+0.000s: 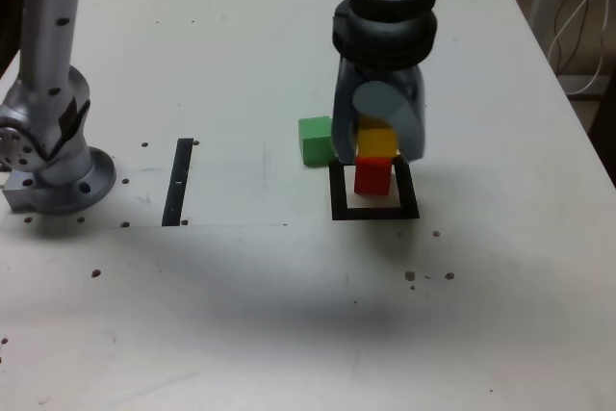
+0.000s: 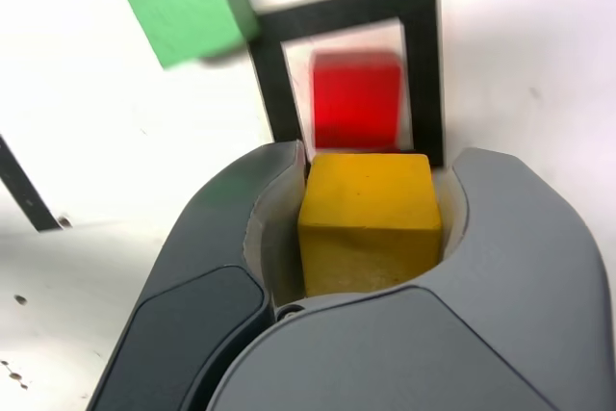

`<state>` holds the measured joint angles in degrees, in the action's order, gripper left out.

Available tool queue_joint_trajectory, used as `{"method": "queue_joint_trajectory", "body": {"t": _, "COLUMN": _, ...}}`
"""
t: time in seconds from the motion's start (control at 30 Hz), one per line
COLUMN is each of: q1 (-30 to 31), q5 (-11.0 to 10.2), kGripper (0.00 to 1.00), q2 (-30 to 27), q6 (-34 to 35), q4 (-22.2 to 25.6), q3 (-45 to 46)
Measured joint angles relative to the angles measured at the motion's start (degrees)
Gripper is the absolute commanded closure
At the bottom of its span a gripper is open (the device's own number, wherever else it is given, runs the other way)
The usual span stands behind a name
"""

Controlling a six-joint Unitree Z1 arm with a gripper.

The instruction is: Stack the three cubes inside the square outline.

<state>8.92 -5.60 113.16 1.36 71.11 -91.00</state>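
Yellow cube [image 2: 370, 220] sits between the pincer's [image 2: 380, 163] tips, apparently pinched
Red cube [image 2: 356, 100] lies just beyond, inside the square outline [image 2: 434, 74].

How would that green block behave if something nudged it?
The green cube would probably slide rather than roll, given its flat faces. Its squat, even shape suggests it wouldn't tip easily. Its crisp edges hint at something stiff, though its weight isn't visible.

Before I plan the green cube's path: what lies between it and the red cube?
In the wrist view, the outline's black tape and a white strip inside it.
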Motion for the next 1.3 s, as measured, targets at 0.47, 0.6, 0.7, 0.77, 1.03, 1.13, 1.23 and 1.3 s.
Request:
{"method": "queue_joint_trajectory", "body": {"t": 0.47, "q1": -1.66, "q5": 0.15, "kGripper": 0.96, "q2": 0.57, "q6": -1.07, "q4": -4.28, "q3": 2.98}}
{"method": "queue_joint_trajectory", "body": {"t": 0.6, "q1": -1.67, "q5": 0.02, "kGripper": 0.94, "q2": 0.74, "q6": -1.07, "q4": -4.76, "q3": 3.3}}
{"method": "queue_joint_trajectory", "body": {"t": 0.7, "q1": -1.79, "q5": -0.17, "kGripper": 0.93, "q2": 1.21, "q6": -1.07, "q4": -5.0, "q3": 3.71}}
{"method": "queue_joint_trajectory", "body": {"t": 0.77, "q1": -1.9, "q5": -0.36, "kGripper": 0.93, "q2": 1.43, "q6": -1.08, "q4": -5.06, "q3": 3.85}}
{"method": "queue_joint_trajectory", "body": {"t": 1.03, "q1": -2.26, "q5": -1.61, "kGripper": 0.86, "q2": 1.97, "q6": -1.08, "q4": -5.06, "q3": 3.98}}
{"method": "queue_joint_trajectory", "body": {"t": 1.13, "q1": -2.26, "q5": -1.89, "kGripper": 0.82, "q2": 2.03, "q6": -1.08, "q4": -5.06, "q3": 3.98}}
{"method": "queue_joint_trajectory", "body": {"t": 1.23, "q1": -2.33, "q5": -2.37, "kGripper": 0.79, "q2": 2.45, "q6": -1.1, "q4": -5.01, "q3": 3.98}}
{"method": "queue_joint_trajectory", "body": {"t": 1.3, "q1": -2.5, "q5": -2.77, "kGripper": 0.76, "q2": 2.88, "q6": -1.14, "q4": -5.0, "q3": 4.02}}
